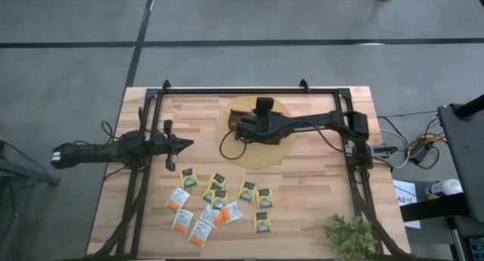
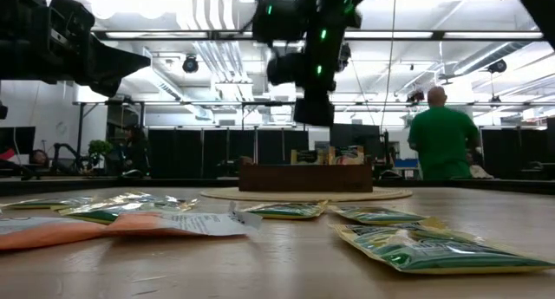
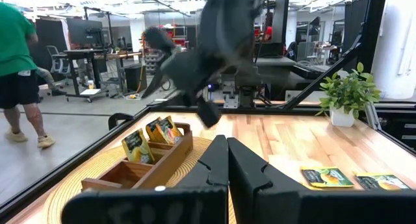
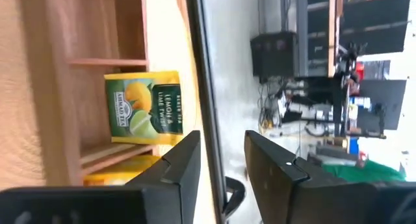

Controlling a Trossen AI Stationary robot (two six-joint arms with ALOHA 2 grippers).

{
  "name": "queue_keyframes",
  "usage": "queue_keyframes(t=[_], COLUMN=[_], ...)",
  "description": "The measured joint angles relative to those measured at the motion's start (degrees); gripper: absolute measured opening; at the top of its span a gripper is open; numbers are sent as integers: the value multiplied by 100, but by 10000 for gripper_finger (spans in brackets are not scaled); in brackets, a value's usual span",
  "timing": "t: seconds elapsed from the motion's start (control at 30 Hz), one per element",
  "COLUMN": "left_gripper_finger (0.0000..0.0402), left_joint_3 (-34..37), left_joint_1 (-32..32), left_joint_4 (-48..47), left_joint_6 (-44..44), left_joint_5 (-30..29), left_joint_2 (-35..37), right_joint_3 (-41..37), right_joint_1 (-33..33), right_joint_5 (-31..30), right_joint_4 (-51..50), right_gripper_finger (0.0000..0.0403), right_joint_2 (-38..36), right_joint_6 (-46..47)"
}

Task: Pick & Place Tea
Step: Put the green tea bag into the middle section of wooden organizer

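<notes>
Right wrist view: my right hand hovers over the wooden tray, fingers parted and empty; a lemon tea packet stands inside it. My left hand waits over the left side of the table, pinched closed.

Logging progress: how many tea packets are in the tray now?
3 visible: one tea packet in the tray's middle compartment, two in an end compartment. Others may hide behind.
</notes>
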State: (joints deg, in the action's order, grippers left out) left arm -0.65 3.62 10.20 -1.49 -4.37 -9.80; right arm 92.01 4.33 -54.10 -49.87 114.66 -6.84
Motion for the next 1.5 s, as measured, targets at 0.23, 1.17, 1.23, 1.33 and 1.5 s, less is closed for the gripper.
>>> queue_keyframes(t=[0.23, 1.17, 1.23, 1.33, 1.5], left_gripper_finger=[0, 0, 0, 0, 0], left_joint_3=[-2, -2, -2, -2, -2], left_joint_1=[0, 0, 0, 0, 0], left_joint_4=[0, 3, 5, 5, 6], left_joint_6=[0, -1, 2, 0, 0], left_joint_5=[-2, -1, -2, 1, -2], left_joint_2=[2, 2, 2, -3, -3], right_joint_3=[2, -1349, -1296, -1268, -1238], right_joint_1=[-679, -2194, -2178, -2166, -2130], right_joint_5=[273, 5382, 5420, 5424, 5441], right_joint_4=[-585, 613, 634, 658, 631], right_gripper_finger=[119, 195, 195, 194, 194], right_joint_2=[-806, -841, -701, -506, -179], right_joint_6=[359, 1182, 1305, 1473, 1699])
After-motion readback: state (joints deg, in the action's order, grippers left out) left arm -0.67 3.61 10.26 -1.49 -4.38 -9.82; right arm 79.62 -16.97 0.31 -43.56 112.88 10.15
